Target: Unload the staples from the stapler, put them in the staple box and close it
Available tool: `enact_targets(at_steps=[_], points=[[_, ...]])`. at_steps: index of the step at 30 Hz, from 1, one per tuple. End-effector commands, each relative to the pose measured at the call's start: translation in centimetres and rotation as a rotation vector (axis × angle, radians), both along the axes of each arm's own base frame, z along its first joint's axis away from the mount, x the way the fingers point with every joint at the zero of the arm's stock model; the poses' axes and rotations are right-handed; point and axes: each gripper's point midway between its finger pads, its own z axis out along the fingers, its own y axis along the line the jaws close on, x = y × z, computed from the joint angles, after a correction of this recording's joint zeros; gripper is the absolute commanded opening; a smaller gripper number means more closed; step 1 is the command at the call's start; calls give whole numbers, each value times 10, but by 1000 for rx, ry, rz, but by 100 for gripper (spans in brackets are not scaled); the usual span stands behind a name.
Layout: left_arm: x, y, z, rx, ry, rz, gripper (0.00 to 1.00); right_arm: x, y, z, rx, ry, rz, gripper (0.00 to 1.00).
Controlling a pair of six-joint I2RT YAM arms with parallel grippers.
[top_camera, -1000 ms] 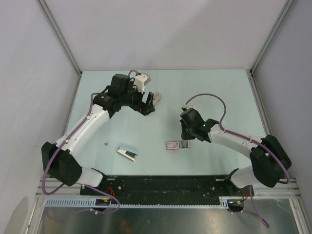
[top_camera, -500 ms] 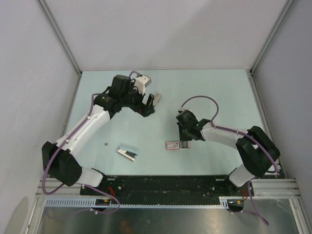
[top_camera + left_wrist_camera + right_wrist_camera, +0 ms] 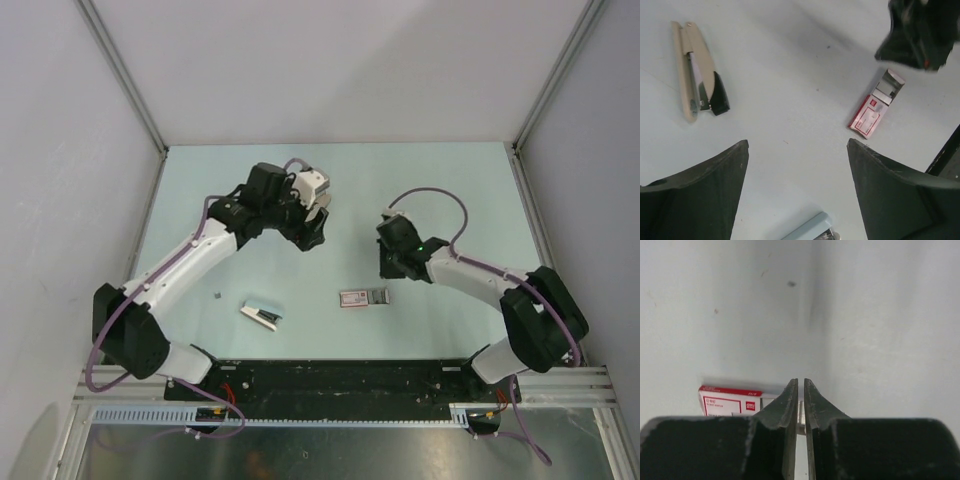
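Observation:
The stapler (image 3: 262, 314) is a beige bar with a black heel. It lies at the far side, left of the middle, and also shows in the left wrist view (image 3: 696, 75). A pink-red staple box (image 3: 352, 297) lies near the middle with a grey ribbed strip (image 3: 378, 296) sticking out of its right end. The box (image 3: 867, 116) and strip (image 3: 888, 86) also show in the left wrist view. My right gripper (image 3: 388, 270) is shut just behind the strip and holds nothing. Its fingers (image 3: 801, 382) stand over the table. My left gripper (image 3: 315, 228) hovers open and empty (image 3: 797, 142).
A pale blue object with a metal end (image 3: 810, 229) shows at the bottom edge of the left wrist view, between the fingers. A small dark speck (image 3: 217, 295) lies left of the pale blue object. Grey walls and metal posts enclose the table.
My right gripper has drawn back from the grey strip, away from the near edge. My left gripper has moved right, toward the middle. The box and stapler have not moved.

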Motion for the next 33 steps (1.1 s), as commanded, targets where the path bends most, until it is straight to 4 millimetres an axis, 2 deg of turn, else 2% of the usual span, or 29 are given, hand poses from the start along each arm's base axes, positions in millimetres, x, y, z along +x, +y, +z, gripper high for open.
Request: enact_targets(at_steps=[1,7,11,15,19,27,33], points=[[-9,-12,-29,97,-31,-139,81,13,-12,20,108,-26,-68,15],[-34,-30,-84,214,24,-299,72,-10,-19,6,373,90,-129,26],[-44,-39,-113,270,60,-375,68,-23,-23,0,512,147,-152,27],[-50,-40,-139,337,81,-414,66,-34,-27,-11,593,204,-174,27],[-52,-37,-162,397,93,-412,64,-34,-27,-16,645,213,-181,27],[-49,-35,-184,457,84,-399,64,-36,-22,-20,707,245,-178,27],[-52,-42,-190,467,79,-402,64,-40,-22,-25,718,259,-189,25]])
